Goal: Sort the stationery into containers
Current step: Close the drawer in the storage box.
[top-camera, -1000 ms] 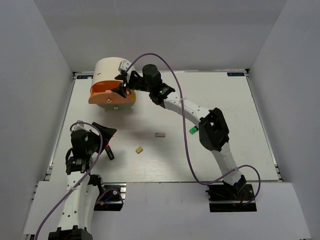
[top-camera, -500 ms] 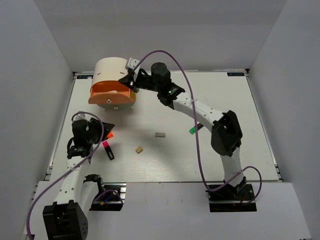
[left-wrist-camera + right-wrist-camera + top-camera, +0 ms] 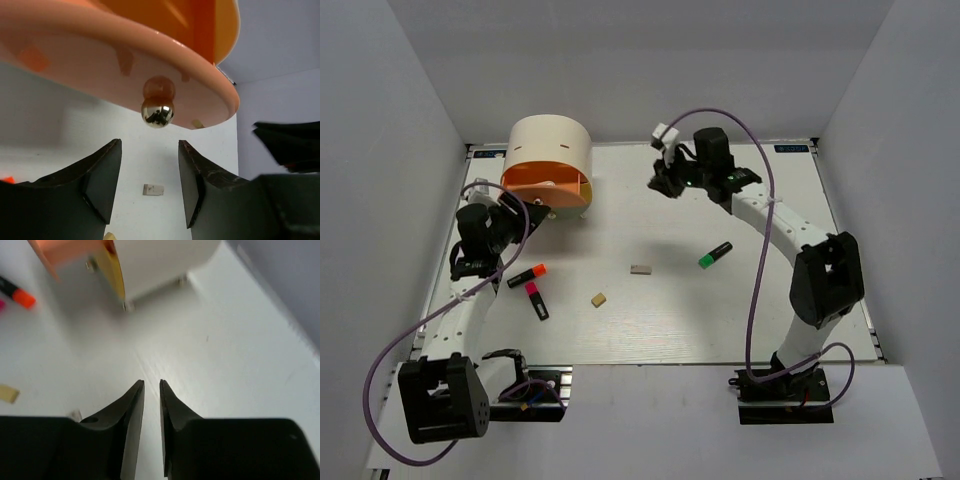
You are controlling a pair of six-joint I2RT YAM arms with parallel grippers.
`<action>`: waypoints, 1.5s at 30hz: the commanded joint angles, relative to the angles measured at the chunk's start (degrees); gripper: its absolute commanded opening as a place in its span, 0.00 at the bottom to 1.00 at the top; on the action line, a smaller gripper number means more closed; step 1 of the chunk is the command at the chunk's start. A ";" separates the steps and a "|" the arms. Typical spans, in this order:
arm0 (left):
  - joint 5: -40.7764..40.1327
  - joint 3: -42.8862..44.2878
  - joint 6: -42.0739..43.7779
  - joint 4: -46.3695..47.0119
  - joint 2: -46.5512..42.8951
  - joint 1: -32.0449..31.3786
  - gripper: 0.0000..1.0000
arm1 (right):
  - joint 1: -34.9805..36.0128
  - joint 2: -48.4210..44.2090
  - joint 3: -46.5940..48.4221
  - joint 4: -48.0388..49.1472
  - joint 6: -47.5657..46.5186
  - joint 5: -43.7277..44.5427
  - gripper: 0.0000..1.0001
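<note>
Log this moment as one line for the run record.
left hand open, at knob of orange drawer | right hand nearly closed, empty, over table | green marker, grey block unsorted

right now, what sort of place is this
Probably a robot test cell, not a real office: a white table boxed in by plain grey walls, holding a cream cabinet and scattered markers.

Right gripper left the cabinet; left gripper reached its orange drawer.
</note>
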 commanded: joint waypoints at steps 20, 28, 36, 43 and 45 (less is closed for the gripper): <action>1.44 9.74 3.50 7.36 11.22 -0.27 0.62 | -7.95 -14.77 -21.43 -2.39 -2.65 -4.11 0.20; -0.32 12.29 2.98 9.02 15.52 -0.27 0.62 | -8.83 -16.44 -24.06 -2.57 -3.36 -3.58 0.20; -0.32 14.57 1.83 11.49 19.49 -0.27 0.62 | -9.45 -16.88 -25.29 -2.65 -4.24 -2.79 0.20; -0.32 16.42 1.31 12.10 23.08 -0.27 0.62 | -9.89 -17.23 -25.74 -2.48 -4.50 -2.79 0.20; -0.32 17.03 0.78 12.63 23.79 -0.27 0.62 | -10.24 -17.23 -25.91 -2.57 -4.41 -2.70 0.20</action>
